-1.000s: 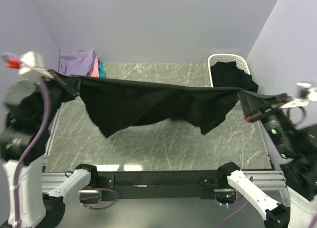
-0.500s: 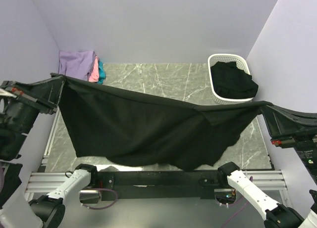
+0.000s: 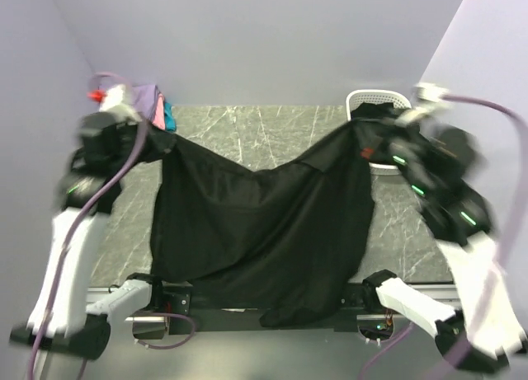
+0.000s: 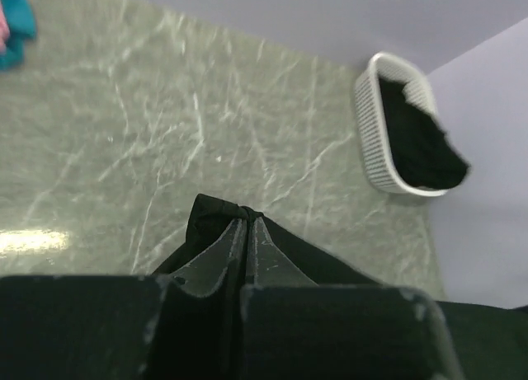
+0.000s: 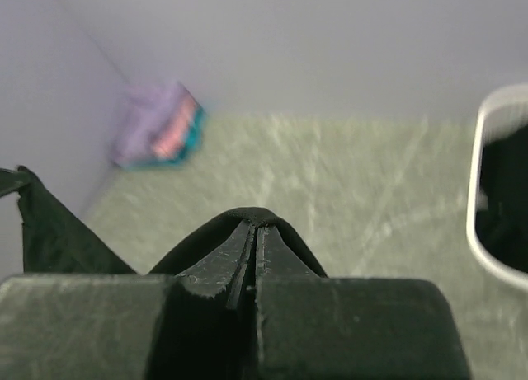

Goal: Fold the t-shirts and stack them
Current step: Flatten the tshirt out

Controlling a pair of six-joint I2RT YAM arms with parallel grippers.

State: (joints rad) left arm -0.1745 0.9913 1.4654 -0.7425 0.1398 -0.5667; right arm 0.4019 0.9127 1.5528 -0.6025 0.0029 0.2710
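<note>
A black t-shirt [image 3: 264, 232] hangs spread between both grippers above the marble table, its lower edge draped over the near rail. My left gripper [image 3: 165, 143] is shut on its left top corner; the pinched cloth shows at the fingertips in the left wrist view [image 4: 245, 215]. My right gripper [image 3: 356, 126] is shut on the right top corner, with cloth wrapped over the tips in the right wrist view [image 5: 256, 219]. Folded lavender, pink and teal shirts [image 3: 147, 104] are stacked at the back left, and also show in the right wrist view [image 5: 158, 133].
A white perforated basket [image 3: 373, 96] at the back right holds more black cloth; it also shows in the left wrist view [image 4: 375, 129]. The marble table [image 3: 264, 129] lies between the stack and the basket. Lavender walls enclose the back and sides.
Both arms have swung forward and inward. The shirt, stretched wide and nearly level before, now hangs lower and narrower, sagging in the middle with its hem over the near rail.
</note>
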